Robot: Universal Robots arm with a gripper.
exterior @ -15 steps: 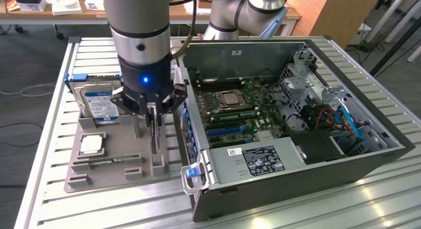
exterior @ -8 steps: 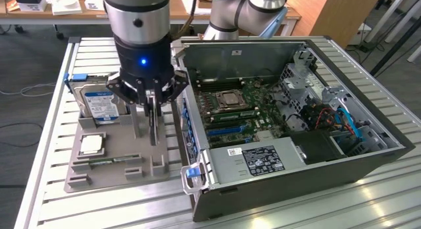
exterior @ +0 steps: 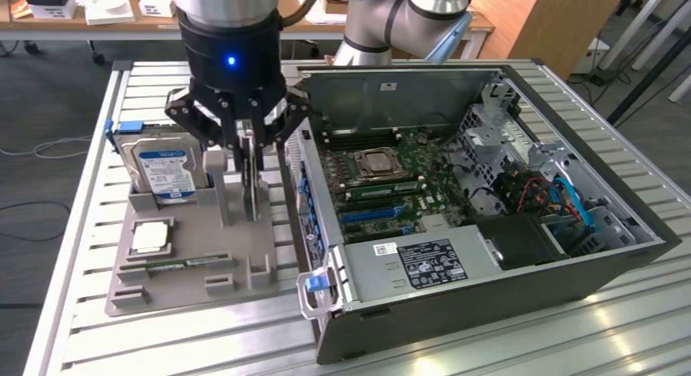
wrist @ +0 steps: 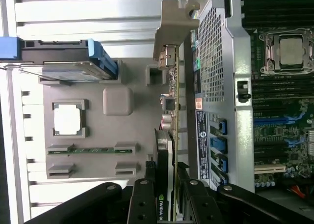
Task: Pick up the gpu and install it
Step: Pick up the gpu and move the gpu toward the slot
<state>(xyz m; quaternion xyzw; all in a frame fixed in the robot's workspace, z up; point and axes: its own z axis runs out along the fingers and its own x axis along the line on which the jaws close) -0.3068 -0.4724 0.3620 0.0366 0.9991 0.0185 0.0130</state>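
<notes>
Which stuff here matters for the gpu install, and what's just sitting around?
Job:
- gpu, on edge at the holder
- gripper, shut on it
- case, open, with blue slots

Lying about, all in the holder:
- hard drive
- CPU
- memory stick

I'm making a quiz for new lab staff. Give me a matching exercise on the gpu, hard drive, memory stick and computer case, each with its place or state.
1 gpu
2 hard drive
3 memory stick
4 computer case

A standing on its long edge in the grey holder
B open, motherboard showing
C gripped by the gripper
D upright, blue-white label

Pairs: 1-C, 2-D, 3-A, 4-B
</notes>
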